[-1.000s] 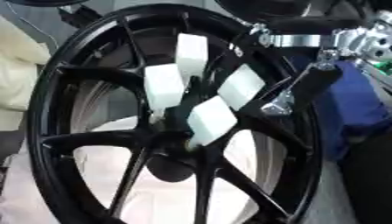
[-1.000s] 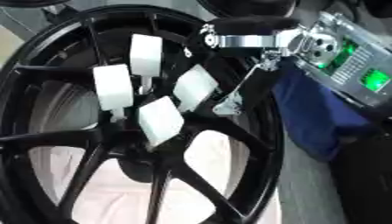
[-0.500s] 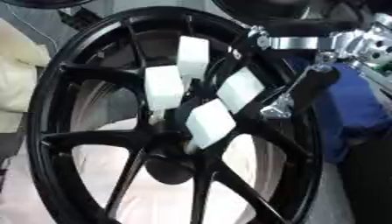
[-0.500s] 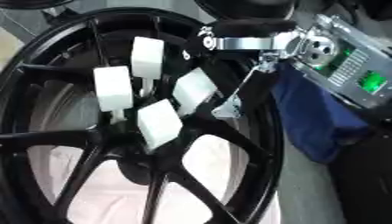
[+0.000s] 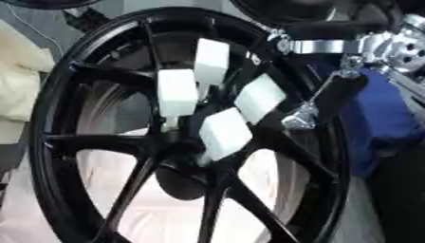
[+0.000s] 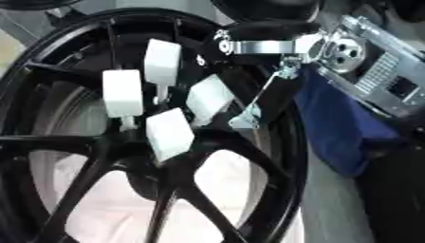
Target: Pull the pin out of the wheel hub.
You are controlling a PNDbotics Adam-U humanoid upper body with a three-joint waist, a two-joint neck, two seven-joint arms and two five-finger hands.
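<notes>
The black wheel [image 5: 99,156] fills almost the whole view, and it stands tilted, with its spokes running from the rim down to the dark hub [image 5: 179,178] in the lower middle. Behind the lower spokes a pale pinkish cloth [image 5: 99,209] shows through the openings. Just above the hub, the right robot hand [image 5: 212,107] reaches in from the upper right, and its fingers are beside four white blocks that stand on the wheel. The lowest white block sits above and to the right of the centre of the hub, and I cannot make out the pin itself; it is also not possible to tell if the fingers really close on something or only touch the spokes. Behind the fingers, a thin rod and a silver joint [image 5: 300,117] lead up to the black and silver wrist [image 6: 274,42] at the top right. To the right of the rim there is a blue cloth [image 5: 378,123]. At the far left edge a cream-coloured soft thing [image 5: 18,80] lies beside the wheel.
</notes>
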